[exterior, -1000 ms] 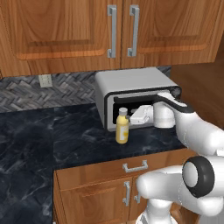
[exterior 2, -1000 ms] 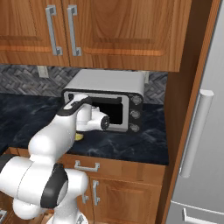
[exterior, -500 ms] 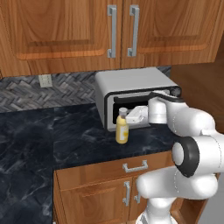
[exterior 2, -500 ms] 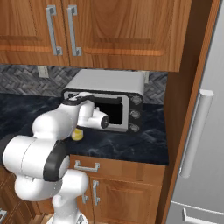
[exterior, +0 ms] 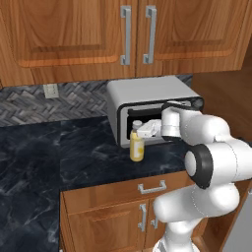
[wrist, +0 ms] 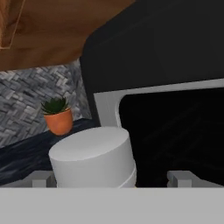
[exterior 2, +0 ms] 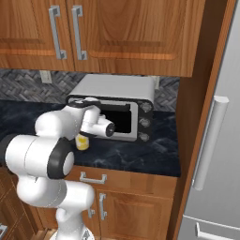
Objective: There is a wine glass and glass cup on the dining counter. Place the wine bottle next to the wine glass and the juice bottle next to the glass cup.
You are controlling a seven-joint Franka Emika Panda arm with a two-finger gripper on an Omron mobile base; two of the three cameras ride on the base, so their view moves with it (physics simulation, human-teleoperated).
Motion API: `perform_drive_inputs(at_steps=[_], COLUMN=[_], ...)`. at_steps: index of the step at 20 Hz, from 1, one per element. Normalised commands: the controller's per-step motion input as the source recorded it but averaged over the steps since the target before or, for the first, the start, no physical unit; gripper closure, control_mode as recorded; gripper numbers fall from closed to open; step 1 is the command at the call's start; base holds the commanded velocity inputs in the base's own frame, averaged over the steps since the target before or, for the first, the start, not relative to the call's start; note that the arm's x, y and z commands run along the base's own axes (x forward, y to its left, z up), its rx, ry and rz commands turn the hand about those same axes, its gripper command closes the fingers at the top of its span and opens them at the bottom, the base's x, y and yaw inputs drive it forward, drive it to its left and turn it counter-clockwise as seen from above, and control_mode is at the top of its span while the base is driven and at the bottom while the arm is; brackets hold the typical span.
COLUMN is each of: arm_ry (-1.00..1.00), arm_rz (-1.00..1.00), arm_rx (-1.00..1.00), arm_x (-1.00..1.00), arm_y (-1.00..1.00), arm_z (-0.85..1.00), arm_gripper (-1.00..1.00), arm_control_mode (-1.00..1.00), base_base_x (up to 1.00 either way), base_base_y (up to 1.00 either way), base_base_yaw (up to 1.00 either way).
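My gripper (exterior: 142,132) sits at the white cap of the juice bottle (exterior: 137,147), one finger either side; I cannot tell whether it grips. The bottle stands upright on the dark countertop (exterior: 59,152), at the toaster oven's (exterior: 147,93) seven o'clock corner.

In the right base view my own forearm covers all but the yellow base of the juice bottle (exterior 2: 82,143). In the hand view the bottom edge cuts it off below its white cap, and my gripper (wrist: 111,178) shows as two grey stubs, so its spread cannot be judged. The toaster oven (exterior: 147,98) interior is too dark to read.
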Motion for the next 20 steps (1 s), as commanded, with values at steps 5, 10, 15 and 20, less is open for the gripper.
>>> perform_drive_inputs(at_steps=[5,10,15,20], arm_ry=[0.00,0.00,0.00,0.08], arm_rz=[0.00,0.00,0.00,0.03], arm_rx=[0.03,0.02,0.00,0.03], arm_x=[0.17,0.09,0.00,-0.12], arm_y=[0.16,0.20,0.06,0.04], arm_z=[-0.10,-0.07,-0.01,-0.02], arm_gripper=[-1.00,1.00,1.00,1.00], arm_control_mode=[-1.00,-1.00,-1.00,-1.00], base_base_x=[0.00,0.00,0.00,0.00], base_base_y=[0.00,0.00,0.00,0.00], base_base_yaw=[0.00,0.00,0.00,0.00])
